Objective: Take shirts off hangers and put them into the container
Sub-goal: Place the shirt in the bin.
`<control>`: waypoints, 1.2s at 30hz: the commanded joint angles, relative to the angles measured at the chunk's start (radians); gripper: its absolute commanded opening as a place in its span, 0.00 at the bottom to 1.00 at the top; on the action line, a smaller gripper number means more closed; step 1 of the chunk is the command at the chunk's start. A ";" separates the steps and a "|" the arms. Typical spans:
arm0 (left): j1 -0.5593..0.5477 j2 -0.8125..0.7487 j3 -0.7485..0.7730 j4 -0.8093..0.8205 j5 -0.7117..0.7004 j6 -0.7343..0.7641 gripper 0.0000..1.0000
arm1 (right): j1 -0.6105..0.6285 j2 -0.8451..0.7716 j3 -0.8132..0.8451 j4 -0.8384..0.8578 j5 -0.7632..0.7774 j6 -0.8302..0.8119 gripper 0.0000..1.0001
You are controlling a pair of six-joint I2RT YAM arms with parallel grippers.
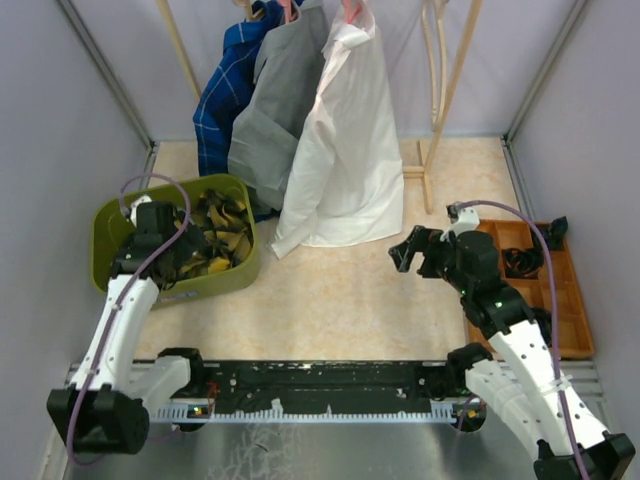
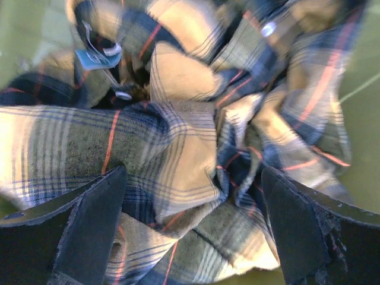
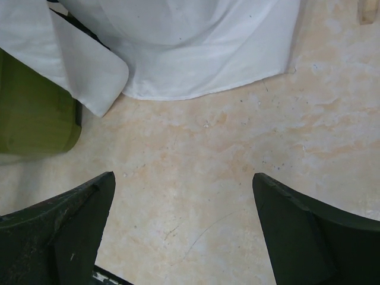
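Note:
A crumpled yellow-and-black plaid shirt (image 1: 218, 240) lies inside the olive-green container (image 1: 108, 222). My left gripper (image 1: 163, 245) reaches down into the container. In the left wrist view this gripper (image 2: 193, 228) is open, its fingers (image 2: 89, 225) wide apart on either side of a fold of the plaid shirt (image 2: 190, 136). A white shirt (image 1: 345, 150), a grey shirt (image 1: 272, 110) and a blue checked shirt (image 1: 222, 100) hang at the back, with a pink hanger (image 1: 350, 8) showing above the white one. My right gripper (image 1: 405, 250) hovers open over the table, empty, near the hem of the white shirt (image 3: 196, 47).
An orange divided tray (image 1: 572, 300) of black parts sits at the right by the right arm. Wooden rack poles (image 1: 452, 100) rise at the back, and a pale hanger (image 1: 436, 60) hangs beside them. A corner of the container (image 3: 35, 113) shows in the right wrist view.

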 commanded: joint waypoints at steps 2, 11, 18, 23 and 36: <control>0.095 0.177 -0.129 0.209 0.267 -0.035 1.00 | 0.006 0.013 0.060 0.039 -0.017 -0.017 0.99; 0.113 0.338 -0.201 0.341 0.432 -0.063 1.00 | 0.006 -0.010 0.123 -0.037 -0.017 -0.025 0.99; 0.113 0.113 -0.108 0.232 0.326 0.015 1.00 | 0.006 -0.004 0.177 0.061 -0.101 -0.029 0.97; 0.113 -0.021 -0.087 0.200 0.313 0.024 1.00 | 0.057 0.111 0.335 0.019 -0.044 -0.078 0.94; 0.113 -0.117 0.009 0.189 0.480 0.053 1.00 | 0.413 0.500 0.760 -0.022 0.361 -0.118 0.99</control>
